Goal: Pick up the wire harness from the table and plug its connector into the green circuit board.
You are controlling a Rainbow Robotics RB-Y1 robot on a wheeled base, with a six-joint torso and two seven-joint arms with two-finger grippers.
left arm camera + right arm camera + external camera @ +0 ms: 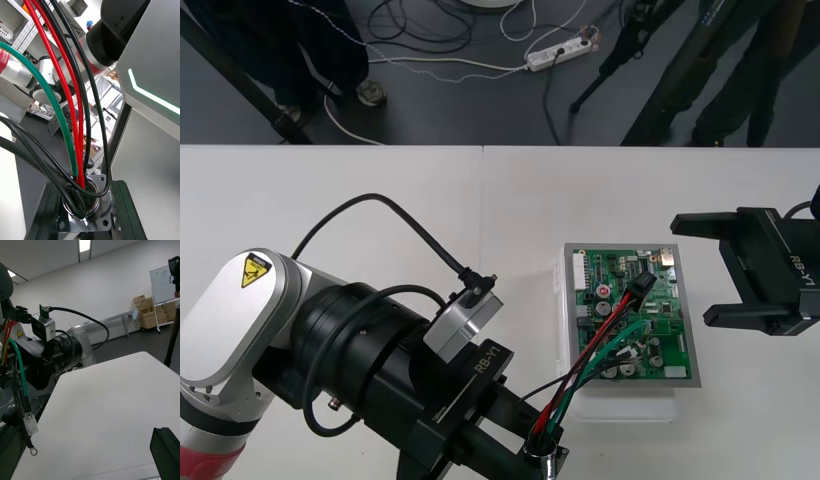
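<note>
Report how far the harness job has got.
Done: the harness is off the table, its socket clamped in the left gripper. In hand: the black plug sits over the green circuit board; whether it is seated can't be told. Left: seat it if needed, release. The right gripper waits open beside the board.

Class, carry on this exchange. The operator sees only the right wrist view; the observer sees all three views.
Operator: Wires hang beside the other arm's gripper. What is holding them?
Observer: The left gripper is shut on the socket, with the flange between its fingers.
Operator: Where does the other end go?
Observer: The wires run up over the board. The plug lies over its far half; I cannot tell whether it is seated.
Operator: And my own gripper?
Observer: The right gripper is open, at the board's right edge.
</note>
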